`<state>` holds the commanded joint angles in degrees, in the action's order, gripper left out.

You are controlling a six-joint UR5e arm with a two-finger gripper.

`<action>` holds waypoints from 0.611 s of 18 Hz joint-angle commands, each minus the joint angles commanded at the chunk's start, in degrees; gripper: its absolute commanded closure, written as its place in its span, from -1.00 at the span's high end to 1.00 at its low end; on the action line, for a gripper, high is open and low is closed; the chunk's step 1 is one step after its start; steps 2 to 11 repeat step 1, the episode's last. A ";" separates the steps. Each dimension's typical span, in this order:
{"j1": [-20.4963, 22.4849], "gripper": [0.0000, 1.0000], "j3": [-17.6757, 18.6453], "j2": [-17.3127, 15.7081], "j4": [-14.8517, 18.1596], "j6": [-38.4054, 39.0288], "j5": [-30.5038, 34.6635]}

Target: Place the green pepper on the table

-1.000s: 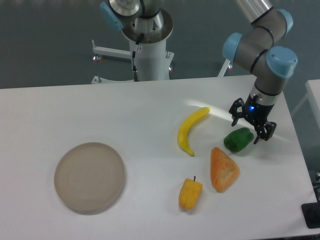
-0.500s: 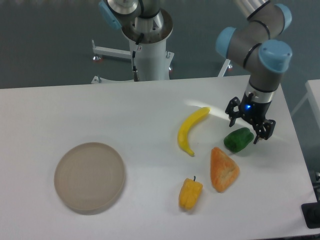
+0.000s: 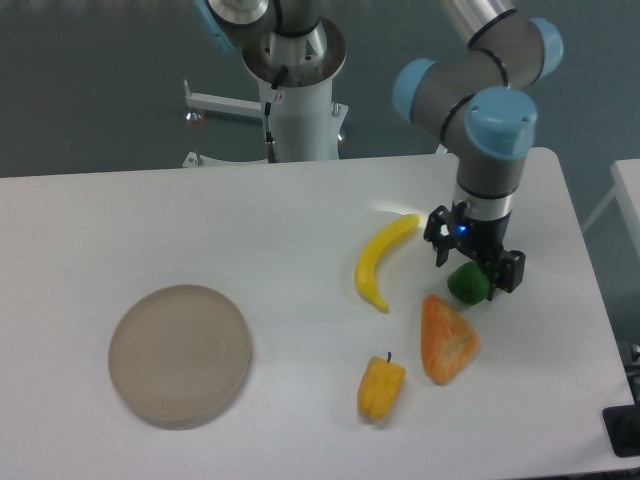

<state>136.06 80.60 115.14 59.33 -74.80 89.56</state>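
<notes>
The green pepper (image 3: 466,284) is seen lying on the white table (image 3: 200,220), toward the right side, just above the orange wedge (image 3: 447,338) and to the right of the banana (image 3: 383,259). The gripper (image 3: 474,265) is positioned directly over the pepper, so that the upper part of the pepper is covered by it and only the lower, rounded green portion is left showing. The two black fingers are spread apart, one being seen at the upper left of the pepper and the other at its right; the jaws are held wide and nothing is clamped between them, although whether the fingertips are touching the pepper's skin cannot be told from this view. A small blue light is shown on the gripper body. The arm (image 3: 488,120), with its grey links and pale blue joint caps, is bent down from the upper right of the view. A yellow pepper (image 3: 381,387) with a dark stem is found below and to the left of the wedge, near the front edge of the table. A round beige plate (image 3: 179,352) is set well apart from the other things, at the left. A white pedestal (image 3: 297,95) is seen behind the far edge of the table.
</notes>
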 joint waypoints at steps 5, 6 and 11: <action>-0.09 1.00 0.00 0.00 -0.09 0.00 0.00; -0.09 1.00 0.00 0.00 -0.09 0.00 0.00; -0.09 1.00 0.00 0.00 -0.09 0.00 0.00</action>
